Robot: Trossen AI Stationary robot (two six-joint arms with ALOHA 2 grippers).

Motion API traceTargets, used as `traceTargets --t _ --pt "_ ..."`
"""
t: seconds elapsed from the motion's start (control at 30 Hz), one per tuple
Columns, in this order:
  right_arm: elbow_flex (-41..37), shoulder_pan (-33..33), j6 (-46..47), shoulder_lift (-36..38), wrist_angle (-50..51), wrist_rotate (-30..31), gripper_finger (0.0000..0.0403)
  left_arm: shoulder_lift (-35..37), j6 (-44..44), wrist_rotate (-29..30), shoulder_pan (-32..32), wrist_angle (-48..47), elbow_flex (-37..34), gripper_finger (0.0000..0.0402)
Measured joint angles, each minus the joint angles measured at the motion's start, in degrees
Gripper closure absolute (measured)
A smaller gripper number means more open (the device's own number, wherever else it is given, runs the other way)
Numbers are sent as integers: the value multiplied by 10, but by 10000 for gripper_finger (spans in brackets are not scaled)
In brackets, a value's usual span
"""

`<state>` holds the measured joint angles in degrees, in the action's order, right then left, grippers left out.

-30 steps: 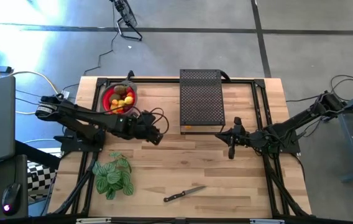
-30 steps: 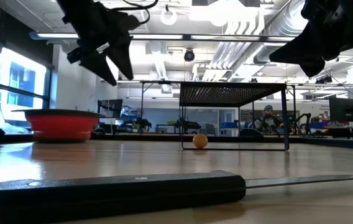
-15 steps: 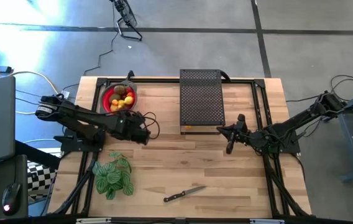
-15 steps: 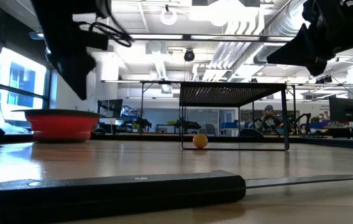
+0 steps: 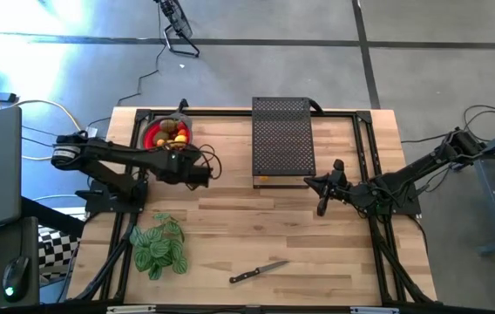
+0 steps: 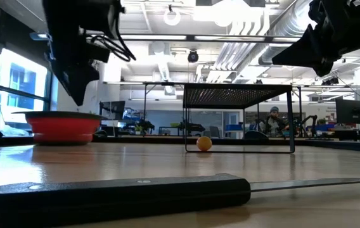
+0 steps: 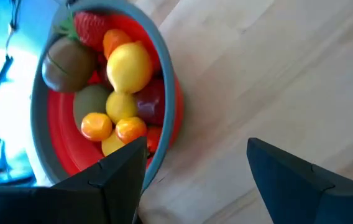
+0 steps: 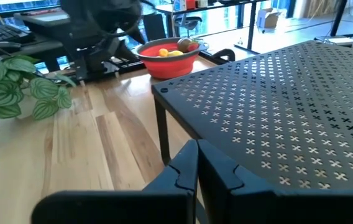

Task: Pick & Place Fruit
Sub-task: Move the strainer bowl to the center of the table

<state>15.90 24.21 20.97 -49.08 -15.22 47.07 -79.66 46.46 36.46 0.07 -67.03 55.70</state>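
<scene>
Fruit (image 7: 122,87) — lemons, kiwis, a dark red apple, small orange pieces and a strawberry — lies heaped in the red bowl (image 5: 153,136) at about 10 o'clock on the wooden surface (image 5: 256,240). One small orange fruit (image 6: 204,143) sits apart on the surface beneath the black perforated rack (image 5: 282,139), which stands at 12 o'clock. Left end effector (image 5: 202,172): fingers (image 7: 117,168) spread apart and empty, hovering just beside the bowl's rim on its 4 o'clock side. Right end effector (image 5: 322,208): fingers pressed together, holding nothing, near the rack's corner at about 3 o'clock. Green striped leafy plant (image 5: 156,245) at 8 o'clock; black-handled knife (image 5: 258,272) at 6 o'clock — both well apart from the fruit.
</scene>
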Motion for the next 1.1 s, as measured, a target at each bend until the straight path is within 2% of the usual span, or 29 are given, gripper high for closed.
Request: traceTargets --t 0.17,0.47,0.83,1.1 --pt "0 0 0 0 0 -7 400 0 -23 -31 38 0 0 132" --pt "0 0 0 0 0 -7 400 0 -47 -30 71 1 0 132" --pt "0 0 0 0 0 -7 400 0 -93 -31 75 76 0 132" --pt "0 0 0 0 0 -7 400 0 -89 -29 75 82 -9 132"
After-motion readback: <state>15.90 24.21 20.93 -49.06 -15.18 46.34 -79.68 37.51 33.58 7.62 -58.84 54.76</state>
